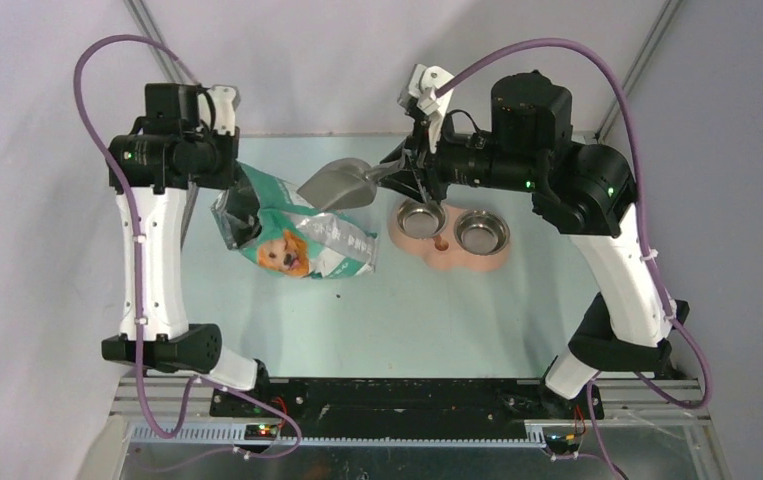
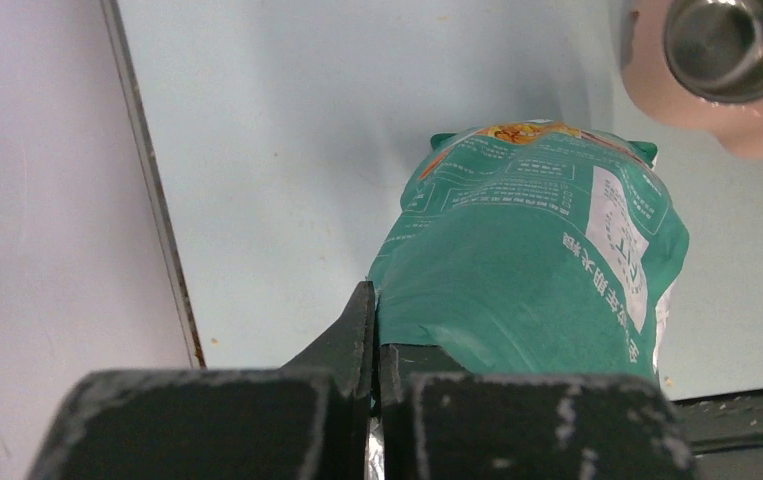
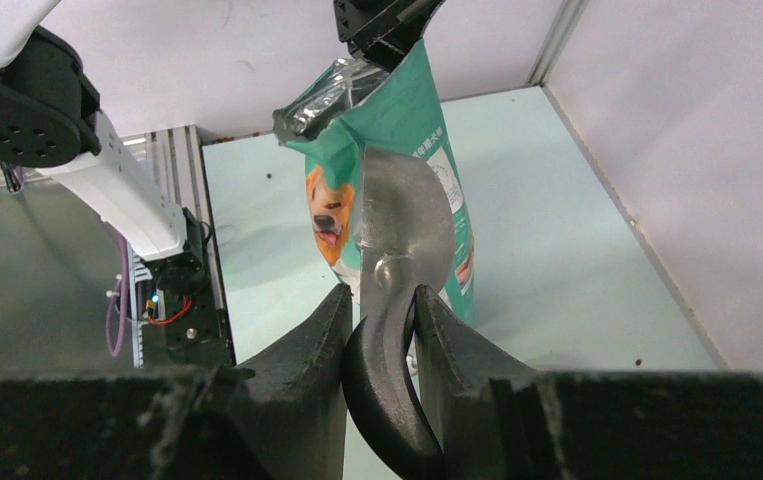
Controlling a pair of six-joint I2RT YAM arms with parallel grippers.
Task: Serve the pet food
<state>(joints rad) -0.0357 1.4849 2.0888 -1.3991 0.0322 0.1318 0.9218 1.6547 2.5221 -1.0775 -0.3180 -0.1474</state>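
Left fingers (image 2: 352, 340) pinched on the bag (image 1: 309, 238) rim, right fingers (image 3: 312, 335) gripping the scoop (image 1: 335, 185) handle (bag mouth looks crumpled), so angle the nose down into that opening, slowly

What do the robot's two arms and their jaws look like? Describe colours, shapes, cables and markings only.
The left arm and right arm match: smooth white links between bulky black joint housings with small green lights. A purple cable loops along each. The jaws are matte black wedges, scuffed grey along their edges.
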